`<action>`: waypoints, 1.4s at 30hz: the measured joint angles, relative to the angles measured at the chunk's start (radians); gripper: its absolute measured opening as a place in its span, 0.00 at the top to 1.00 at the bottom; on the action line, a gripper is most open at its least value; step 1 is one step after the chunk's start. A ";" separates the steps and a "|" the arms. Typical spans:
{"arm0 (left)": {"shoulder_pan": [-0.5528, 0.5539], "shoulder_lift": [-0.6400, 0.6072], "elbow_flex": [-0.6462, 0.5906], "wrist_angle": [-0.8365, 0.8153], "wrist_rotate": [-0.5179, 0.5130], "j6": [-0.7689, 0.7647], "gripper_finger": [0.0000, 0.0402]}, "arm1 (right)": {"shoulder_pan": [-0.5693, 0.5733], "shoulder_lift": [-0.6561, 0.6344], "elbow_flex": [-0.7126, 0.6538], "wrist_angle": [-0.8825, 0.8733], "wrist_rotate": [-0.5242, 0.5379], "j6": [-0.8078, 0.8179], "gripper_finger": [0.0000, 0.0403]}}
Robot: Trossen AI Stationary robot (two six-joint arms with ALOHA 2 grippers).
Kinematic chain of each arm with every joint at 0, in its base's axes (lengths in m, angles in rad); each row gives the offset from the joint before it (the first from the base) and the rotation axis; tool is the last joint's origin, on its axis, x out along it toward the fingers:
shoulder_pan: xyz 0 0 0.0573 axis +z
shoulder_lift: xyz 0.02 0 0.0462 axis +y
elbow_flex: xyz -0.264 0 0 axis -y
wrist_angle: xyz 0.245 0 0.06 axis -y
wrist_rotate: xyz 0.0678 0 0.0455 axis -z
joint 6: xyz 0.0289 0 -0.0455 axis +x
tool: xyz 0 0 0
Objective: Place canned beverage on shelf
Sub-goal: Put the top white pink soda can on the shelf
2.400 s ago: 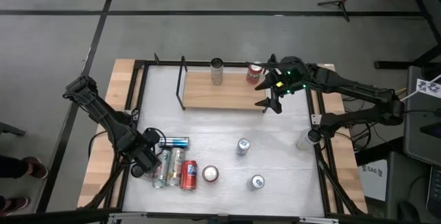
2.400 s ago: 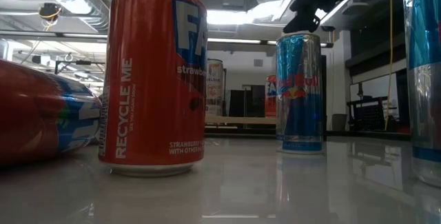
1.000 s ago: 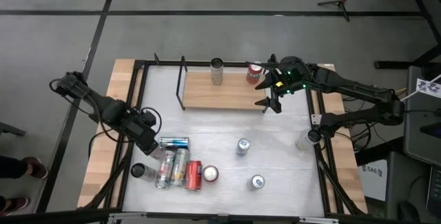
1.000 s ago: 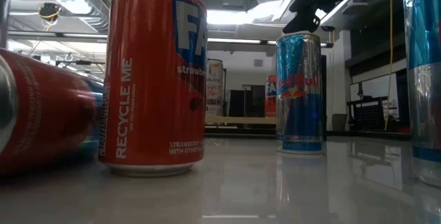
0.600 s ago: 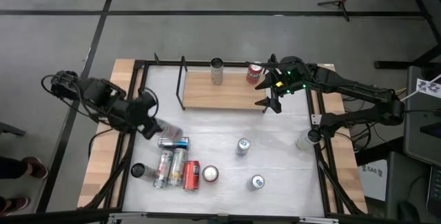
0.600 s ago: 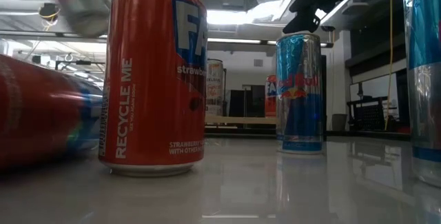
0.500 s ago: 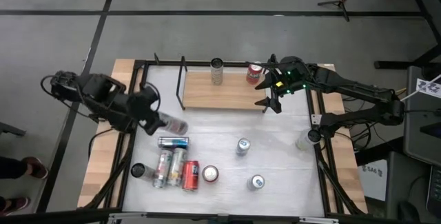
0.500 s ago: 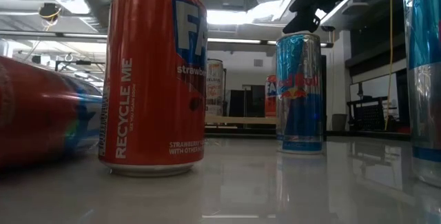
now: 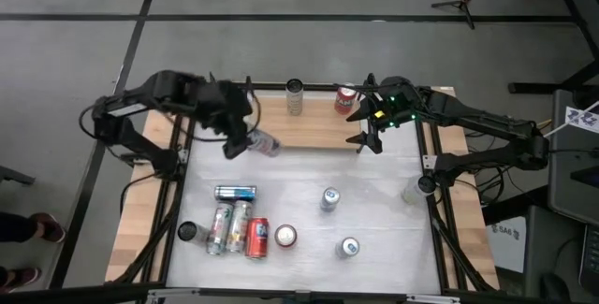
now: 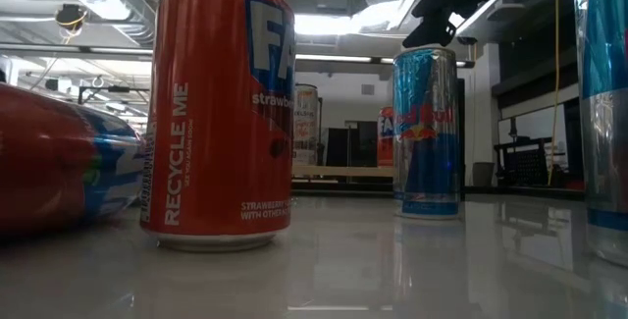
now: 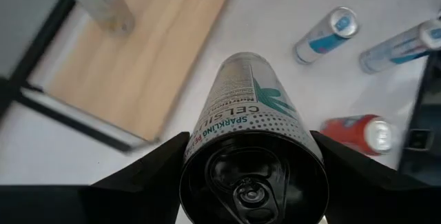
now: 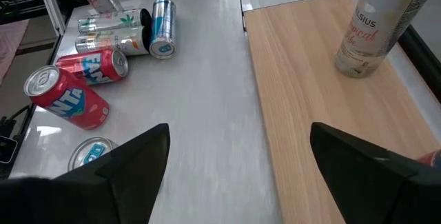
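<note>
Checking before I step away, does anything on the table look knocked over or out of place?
Yes. Four cans lie on their sides near the table's left front, while the others stand. The left gripper holds one tilted can by the shelf.

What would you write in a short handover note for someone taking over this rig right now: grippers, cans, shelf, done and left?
Left gripper: shut on a white sparkling-water can, carried near the shelf's left front edge.
Right gripper: open, empty, hovering at the shelf's right end.
Done: silver can and red can stand on the shelf.
Left: set down the carried can; nine more cans sit on the white table.
</note>
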 joint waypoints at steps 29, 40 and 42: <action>0.421 0.362 0.068 -0.009 0.044 0.826 0.37 | 0.000 0.000 0.001 0.000 0.000 0.000 0.14; 0.507 0.397 0.068 0.009 -0.004 0.907 0.37 | 0.000 0.000 0.001 0.000 0.019 0.000 0.14; 0.524 0.397 0.068 0.016 -0.010 0.915 0.37 | 0.000 0.000 0.001 0.000 0.019 0.000 0.14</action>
